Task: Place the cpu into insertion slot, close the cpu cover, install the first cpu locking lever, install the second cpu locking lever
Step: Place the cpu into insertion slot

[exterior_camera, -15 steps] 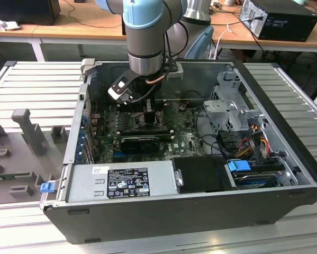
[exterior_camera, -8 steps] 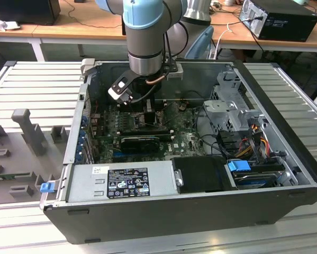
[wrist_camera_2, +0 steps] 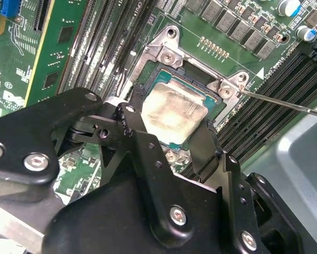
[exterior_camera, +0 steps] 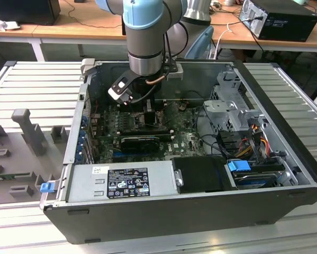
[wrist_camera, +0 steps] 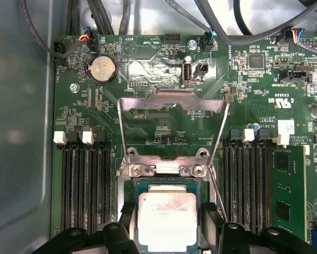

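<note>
Square, matte-silver cpu [wrist_camera: 166,222] lies flat in the black-framed insertion slot [wrist_camera: 168,181], straddled by the black end effector [wrist_camera: 169,211]. The thin metal cpu cover [wrist_camera: 171,104] stands open. In the exterior view, all sit at eleven o'clock inside the case [exterior_camera: 174,222].

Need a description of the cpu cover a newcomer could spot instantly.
In the open computer case, find the green motherboard. The cpu cover is the thin silver frame flipped open beside the cpu, between black memory slots; unlike them, board shows through its window.
</note>
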You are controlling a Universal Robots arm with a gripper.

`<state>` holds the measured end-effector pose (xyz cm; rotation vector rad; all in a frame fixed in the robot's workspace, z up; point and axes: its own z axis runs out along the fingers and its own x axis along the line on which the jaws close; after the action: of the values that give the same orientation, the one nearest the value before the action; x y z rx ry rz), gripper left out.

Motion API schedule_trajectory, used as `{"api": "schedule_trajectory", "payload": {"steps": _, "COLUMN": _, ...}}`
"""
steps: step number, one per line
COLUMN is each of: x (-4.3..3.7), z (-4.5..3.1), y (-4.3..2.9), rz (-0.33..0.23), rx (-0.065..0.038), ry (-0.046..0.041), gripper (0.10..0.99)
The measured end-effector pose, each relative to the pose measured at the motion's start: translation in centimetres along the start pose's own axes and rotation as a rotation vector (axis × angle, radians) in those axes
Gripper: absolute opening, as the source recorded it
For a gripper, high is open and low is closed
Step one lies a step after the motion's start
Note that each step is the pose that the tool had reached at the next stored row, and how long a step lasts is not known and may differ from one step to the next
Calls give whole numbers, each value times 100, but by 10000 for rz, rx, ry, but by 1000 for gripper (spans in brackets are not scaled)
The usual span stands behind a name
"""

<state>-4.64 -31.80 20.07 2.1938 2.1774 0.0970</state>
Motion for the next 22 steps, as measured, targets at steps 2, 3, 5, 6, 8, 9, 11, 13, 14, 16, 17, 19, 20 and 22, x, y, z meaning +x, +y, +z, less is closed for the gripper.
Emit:
{"api": "schedule_trajectory", "payload": {"steps": 2, "x": 0, "z": -15, "y": 1, "rz": 0, "rx": -1, "ry": 0, "gripper": 608}}
{"api": "schedule_trajectory", "payload": {"steps": 3, "x": 0, "z": -21, "y": 2, "rz": 0, "rx": 0, "ry": 0, "gripper": 608}}
{"api": "schedule_trajectory", "payload": {"steps": 5, "x": 0, "z": -35, "y": 3, "rz": 0, "rx": 0, "ry": 0, "gripper": 608}}
{"api": "schedule_trajectory", "payload": {"steps": 6, "x": 0, "z": -39, "y": 3, "rz": 2, "rx": 0, "ry": 0, "gripper": 608}}
{"api": "schedule_trajectory", "payload": {"steps": 8, "x": 1, "z": -51, "y": 4, "rz": 5, "rx": -1, "ry": 1, "gripper": 608}}
{"api": "schedule_trajectory", "payload": {"steps": 9, "x": 1, "z": -54, "y": 4, "rz": 5, "rx": 0, "ry": -1, "gripper": 608}}
{"api": "schedule_trajectory", "payload": {"steps": 11, "x": 0, "z": -64, "y": 5, "rz": 6, "rx": 0, "ry": -1, "gripper": 608}}
{"api": "schedule_trajectory", "payload": {"steps": 13, "x": 1, "z": -76, "y": 6, "rz": 9, "rx": 0, "ry": -1, "gripper": 608}}
{"api": "schedule_trajectory", "payload": {"steps": 14, "x": 1, "z": -80, "y": 6, "rz": 10, "rx": 0, "ry": -1, "gripper": 608}}
{"api": "schedule_trajectory", "payload": {"steps": 16, "x": 1, "z": -92, "y": 7, "rz": 11, "rx": 0, "ry": -2, "gripper": 608}}
{"api": "schedule_trajectory", "payload": {"steps": 17, "x": 1, "z": -97, "y": 7, "rz": 12, "rx": 0, "ry": -2, "gripper": 608}}
{"api": "schedule_trajectory", "payload": {"steps": 19, "x": 1, "z": -105, "y": 8, "rz": 15, "rx": 0, "ry": -1, "gripper": 608}}
{"api": "schedule_trajectory", "payload": {"steps": 20, "x": 1, "z": -110, "y": 9, "rz": 16, "rx": 0, "ry": -2, "gripper": 608}}
{"api": "schedule_trajectory", "payload": {"steps": 22, "x": 1, "z": -117, "y": 9, "rz": 18, "rx": -1, "ry": -1, "gripper": 608}}
